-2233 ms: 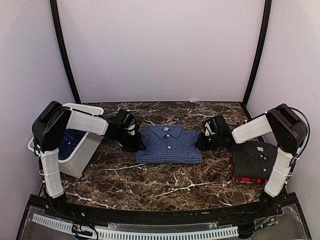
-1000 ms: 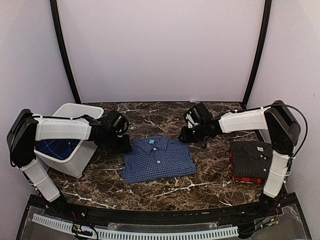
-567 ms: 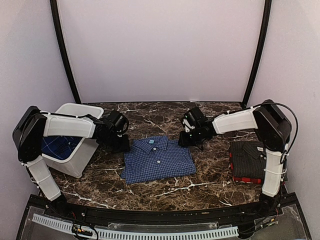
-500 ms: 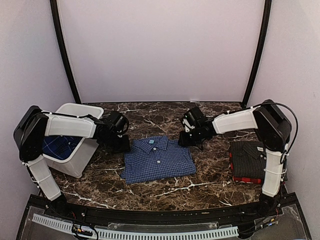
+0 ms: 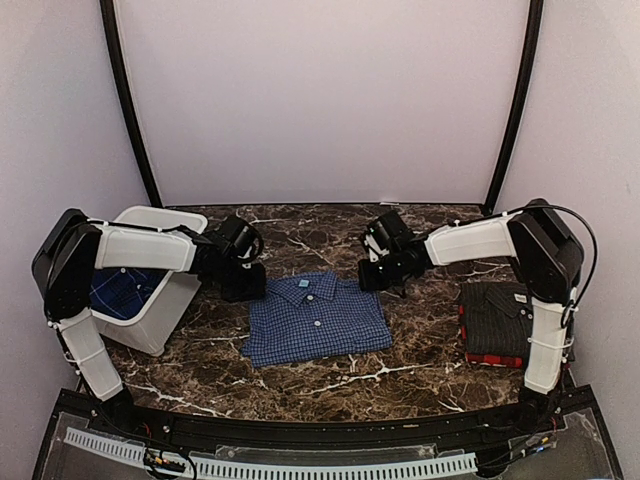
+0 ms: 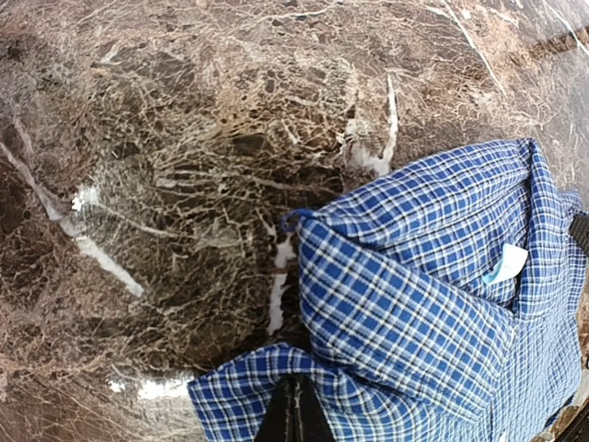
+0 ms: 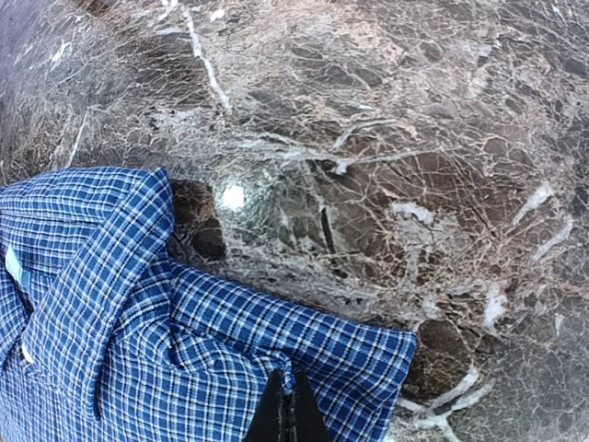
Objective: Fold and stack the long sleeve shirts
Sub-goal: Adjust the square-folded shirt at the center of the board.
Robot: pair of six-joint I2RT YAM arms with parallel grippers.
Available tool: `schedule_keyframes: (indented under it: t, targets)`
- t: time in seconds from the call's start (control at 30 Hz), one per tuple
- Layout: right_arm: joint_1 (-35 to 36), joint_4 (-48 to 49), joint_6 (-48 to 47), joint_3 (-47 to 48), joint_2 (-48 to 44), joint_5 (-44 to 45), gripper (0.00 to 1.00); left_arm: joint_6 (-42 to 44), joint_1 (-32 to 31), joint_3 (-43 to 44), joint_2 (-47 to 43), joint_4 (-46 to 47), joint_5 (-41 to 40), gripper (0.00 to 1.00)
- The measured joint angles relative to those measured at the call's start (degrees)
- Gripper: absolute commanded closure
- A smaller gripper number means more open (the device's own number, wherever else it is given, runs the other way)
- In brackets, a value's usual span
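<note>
A folded blue-and-white check shirt (image 5: pixel 315 318) lies mid-table, collar toward the back. My left gripper (image 5: pixel 246 283) is at its far left shoulder corner; in the left wrist view the left gripper (image 6: pixel 294 410) is shut, pinching the check cloth (image 6: pixel 405 304). My right gripper (image 5: pixel 372 275) is at the far right shoulder corner; in the right wrist view the right gripper (image 7: pixel 289 410) is shut on the same shirt (image 7: pixel 138 341). At the right, a folded black pinstripe shirt (image 5: pixel 505 312) lies on top of a red-and-black plaid shirt (image 5: pixel 490 358).
A white plastic bin (image 5: pixel 150 290) stands tilted at the left with another blue check cloth (image 5: pixel 115 290) inside. The dark marble table (image 5: pixel 330 380) shows in front of the shirt. Black frame posts stand at the back corners.
Both grippers dragged the check shirt toward the front left and turned it slightly, then held the two shoulder corners. In the last half second both arms shifted a little.
</note>
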Motion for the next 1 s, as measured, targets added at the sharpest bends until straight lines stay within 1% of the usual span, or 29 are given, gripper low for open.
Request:
schedule_keyframes:
  t: [0.13,0.3,0.4,0.53,0.73,1.0]
  targets:
    - [0.00,-0.70,0.02,-0.17,-1.25,0.44,1.00,0.22,0.00,0.00,-0.31,0.26,0.74,1.00]
    - [-0.13,-0.35,0.35,-2.69,-6.21,2.34,1.00,0.44,0.00,0.00,-2.34,0.28,0.57,1.00]
    - [-0.61,0.68,0.72,-4.31,-7.61,2.64,1.00,0.44,0.00,0.04,-3.10,0.39,0.33,1.00]
    - [-2.21,1.70,1.22,-6.47,-7.04,2.32,1.00,0.44,0.00,0.04,-3.10,0.63,0.50,0.99]
    - [-4.33,5.40,1.99,-7.91,-2.62,0.96,1.00,0.48,0.00,0.07,-3.04,0.74,1.40,0.97]
    - [-4.66,8.63,2.25,-7.89,-1.60,-0.09,1.00,1.01,-1.14,2.03,-2.54,2.14,3.98,0.93]
